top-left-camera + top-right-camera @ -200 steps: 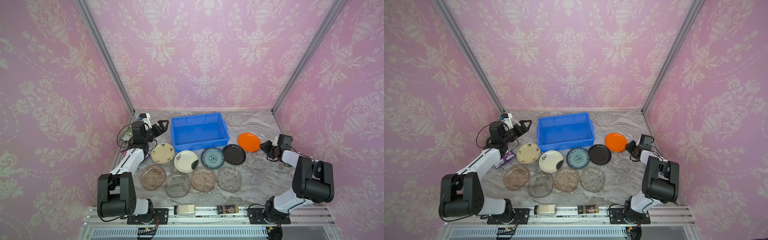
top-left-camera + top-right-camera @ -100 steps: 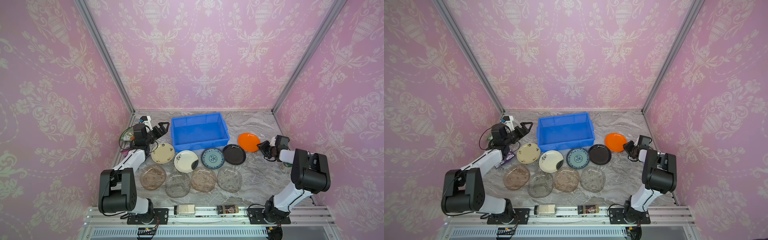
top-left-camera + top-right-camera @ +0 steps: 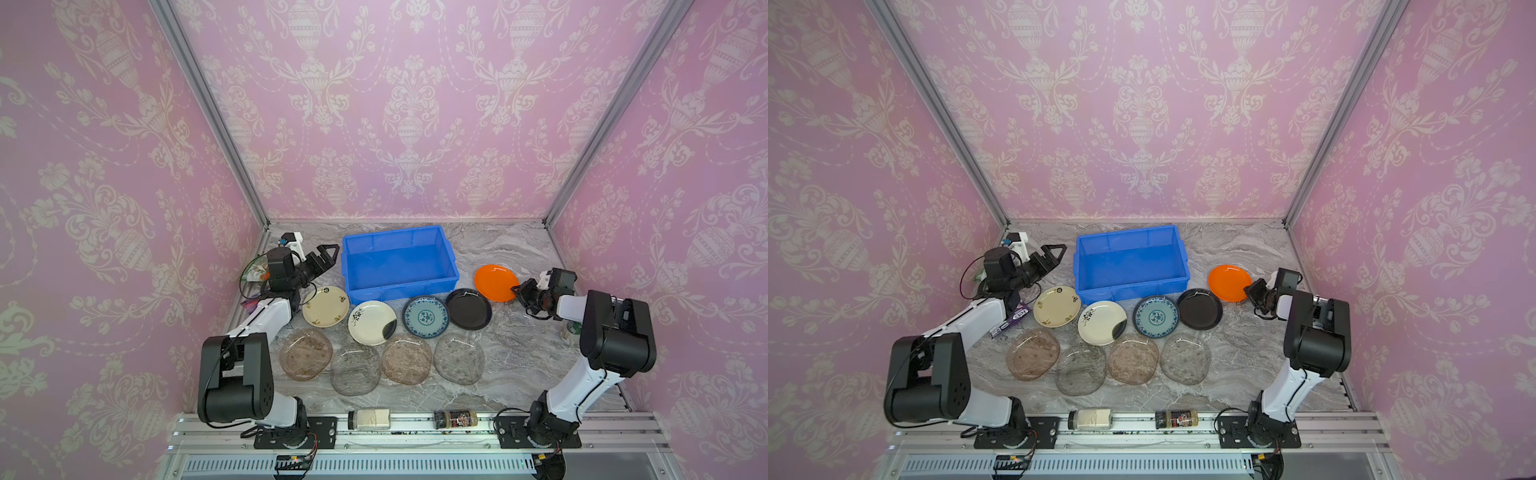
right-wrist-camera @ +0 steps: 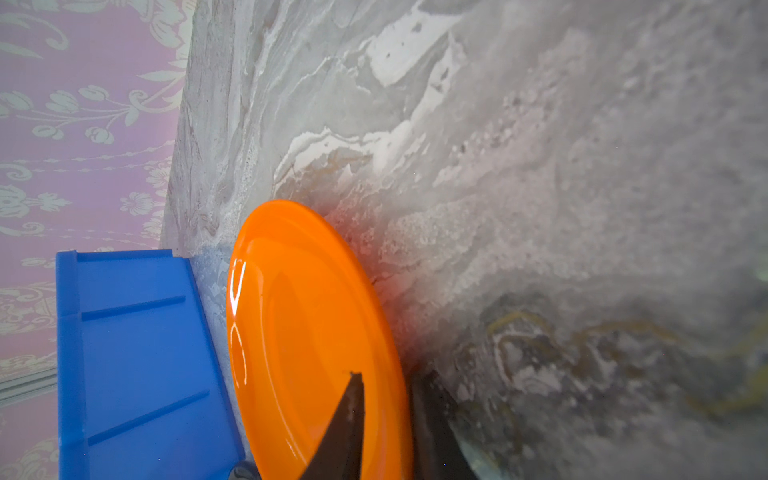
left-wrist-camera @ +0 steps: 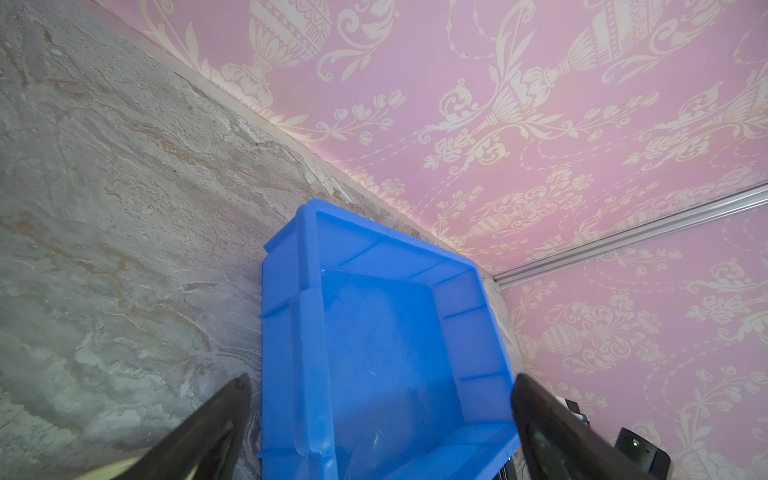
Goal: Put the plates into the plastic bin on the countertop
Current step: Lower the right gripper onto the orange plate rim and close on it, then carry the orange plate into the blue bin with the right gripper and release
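Closing on the rim of the orange plate (image 3: 494, 281), the right gripper (image 3: 518, 291) finishes its approach; the earlier top views show it short of that rim, out toward the right edge of the countertop (image 3: 519, 357), with its jaws wider; now, in the right wrist view, one finger lies on the plate's upper face and the other sits behind the rim, so the jaws look clamped on it; the plate itself has not shifted; it appears to lie flat near the right edge, right of the bin (image 3: 399, 287) and just beside the black plate (image 3: 468, 309); the left gripper (image 3: 326, 255) hangs much where it was a second ago, jaws spread wide and holding nothing, just off the bin's left end toward the back left corner; the bin, at the middle of the back edge, holds no plate; the cream plates (image 3: 325, 306), teal plate (image 3: 426, 316) and black one sit in a row along its front wall, and the glass plates (image 3: 407, 359) in a row nearer the front edge, all unmoved; so the first grasp seems made and the task barely begun; the next move is likely a lift, then a carry over the bin's right wall; a thin pinch on a glossy rim could let the plate droop or slip.
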Controlling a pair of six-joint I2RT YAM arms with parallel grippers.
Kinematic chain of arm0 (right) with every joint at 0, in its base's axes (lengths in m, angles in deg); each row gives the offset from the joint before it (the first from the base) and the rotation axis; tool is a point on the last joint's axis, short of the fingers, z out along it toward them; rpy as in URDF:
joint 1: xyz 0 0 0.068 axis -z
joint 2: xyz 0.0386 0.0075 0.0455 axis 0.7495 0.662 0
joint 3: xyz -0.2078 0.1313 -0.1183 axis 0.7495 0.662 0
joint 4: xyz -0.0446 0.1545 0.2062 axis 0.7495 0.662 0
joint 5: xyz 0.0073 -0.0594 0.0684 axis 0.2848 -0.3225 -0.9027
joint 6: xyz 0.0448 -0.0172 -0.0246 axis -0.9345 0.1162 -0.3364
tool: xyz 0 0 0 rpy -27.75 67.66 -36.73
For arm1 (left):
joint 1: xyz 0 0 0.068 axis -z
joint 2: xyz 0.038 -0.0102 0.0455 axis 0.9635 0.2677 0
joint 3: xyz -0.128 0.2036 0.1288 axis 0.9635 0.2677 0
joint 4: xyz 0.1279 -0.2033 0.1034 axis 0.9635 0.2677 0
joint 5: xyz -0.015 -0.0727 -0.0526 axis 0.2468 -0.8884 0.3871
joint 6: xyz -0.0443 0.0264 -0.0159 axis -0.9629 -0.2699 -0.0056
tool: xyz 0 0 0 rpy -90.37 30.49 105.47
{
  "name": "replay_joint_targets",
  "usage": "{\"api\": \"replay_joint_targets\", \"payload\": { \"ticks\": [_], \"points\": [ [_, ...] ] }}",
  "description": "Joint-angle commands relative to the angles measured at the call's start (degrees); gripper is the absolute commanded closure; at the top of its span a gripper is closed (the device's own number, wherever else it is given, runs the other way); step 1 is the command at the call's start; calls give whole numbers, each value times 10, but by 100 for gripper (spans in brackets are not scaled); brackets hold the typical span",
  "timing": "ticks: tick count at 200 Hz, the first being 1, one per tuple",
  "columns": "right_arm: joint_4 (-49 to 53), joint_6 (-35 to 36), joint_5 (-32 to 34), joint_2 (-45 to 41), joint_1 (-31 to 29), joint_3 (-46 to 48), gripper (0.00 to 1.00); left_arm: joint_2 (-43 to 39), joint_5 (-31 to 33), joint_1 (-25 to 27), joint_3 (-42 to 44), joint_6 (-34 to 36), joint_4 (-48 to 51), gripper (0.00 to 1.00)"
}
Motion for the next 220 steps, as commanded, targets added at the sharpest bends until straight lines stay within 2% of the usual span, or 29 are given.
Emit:
{"api": "replay_joint_targets", "payload": {
  "ticks": [1, 32, 43, 69, 101, 157, 189, 220],
  "points": [
    [20, -8, -12, 18, 0, -1, 84, -5, 8, 5, 7, 1, -1, 1],
    [16, -9, -14, 17, 1, 1, 93, -2, 17, 5, 9, 3, 3, 1],
    [14, -10, -11, 14, 1, 3, 100, -3, 24, 5, 9, 2, 6, 1],
    [9, -13, 4, 4, 1, 10, 100, -6, 58, 4, -1, 8, 40, 1],
    [26, -19, 44, -24, 0, 10, 100, 1, 62, 5, -12, 8, 44, 1],
    [44, -40, 148, -147, -11, 3, 100, -11, 115, 5, -1, -11, 41, 1],
    [51, -50, 193, -210, -47, -21, 100, -13, 66, 6, -16, 7, 49, 1],
    [55, -59, 229, -255, -118, -54, 100, -26, 67, 10, -22, 38, 78, 1]
  ]
}}
